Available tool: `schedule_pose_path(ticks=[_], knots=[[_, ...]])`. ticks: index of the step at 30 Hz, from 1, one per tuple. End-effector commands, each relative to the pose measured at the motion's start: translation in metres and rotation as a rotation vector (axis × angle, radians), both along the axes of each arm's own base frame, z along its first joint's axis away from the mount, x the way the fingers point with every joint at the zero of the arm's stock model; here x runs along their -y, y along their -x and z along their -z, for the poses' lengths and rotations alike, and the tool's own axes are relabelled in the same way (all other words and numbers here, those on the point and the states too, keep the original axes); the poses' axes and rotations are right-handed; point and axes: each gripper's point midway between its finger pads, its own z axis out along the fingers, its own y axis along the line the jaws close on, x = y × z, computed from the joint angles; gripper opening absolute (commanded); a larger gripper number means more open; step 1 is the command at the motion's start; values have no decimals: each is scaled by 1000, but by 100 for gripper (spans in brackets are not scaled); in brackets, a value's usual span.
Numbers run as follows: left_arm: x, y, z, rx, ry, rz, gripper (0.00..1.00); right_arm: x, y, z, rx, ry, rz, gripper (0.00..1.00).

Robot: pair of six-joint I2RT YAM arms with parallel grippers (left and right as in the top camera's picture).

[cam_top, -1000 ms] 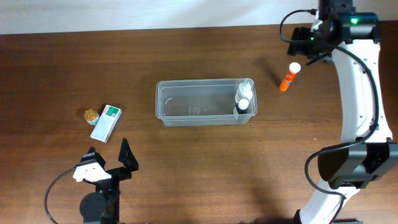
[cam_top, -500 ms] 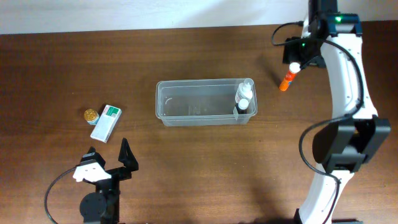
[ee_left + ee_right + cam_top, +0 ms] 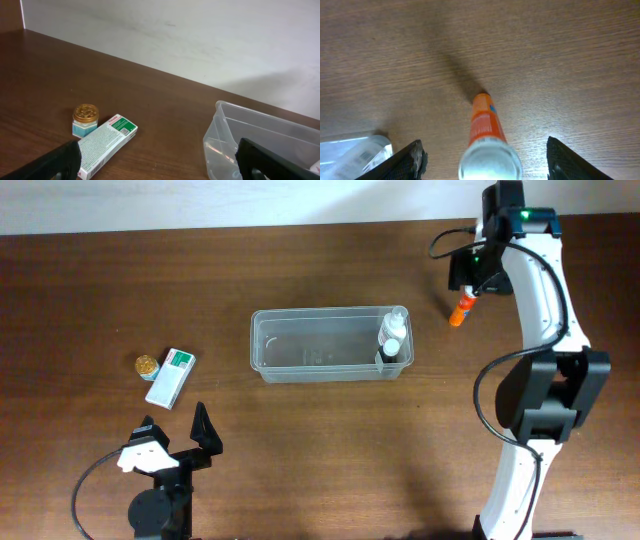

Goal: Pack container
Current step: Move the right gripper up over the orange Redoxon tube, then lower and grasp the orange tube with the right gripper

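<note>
The clear plastic container [image 3: 320, 346] stands mid-table with two small white-capped bottles [image 3: 392, 338] at its right end. An orange tube with a white cap [image 3: 461, 308] stands on the table right of it. My right gripper [image 3: 470, 278] is open above the tube's cap end; in the right wrist view the cap [image 3: 490, 161] sits between the spread fingertips [image 3: 410, 160], untouched. My left gripper [image 3: 175, 442] is open and empty near the front left edge. A white and green box [image 3: 170, 376] and a small gold-lidded jar [image 3: 147, 364] lie at left, also in the left wrist view [image 3: 102, 145].
The container's near corner shows in the left wrist view [image 3: 225, 140]. A pale wall runs behind the table's far edge. The right arm's white links reach from the front right edge up to the far right.
My right gripper has swung left and come over the orange tube's cap, which it now hides from above. The left arm has not moved.
</note>
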Motion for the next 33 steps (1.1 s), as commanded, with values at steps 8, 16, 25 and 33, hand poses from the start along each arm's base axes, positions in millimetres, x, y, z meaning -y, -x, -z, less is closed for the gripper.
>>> schedule_pose_path(ticks=[8,16,25,33], knots=[[0,0,1,4,-8,6,99,-1,-6,20,-22,-7,-2,61],[0,0,1,4,-8,6,99,0,-7,23,-25,-8,-2,43],[0,0,1,4,-8,6,99,-1,-5,24,-34,-8,-2,30],[0,0,1,4,-8,6,99,-1,0,25,-55,-10,-2,21]])
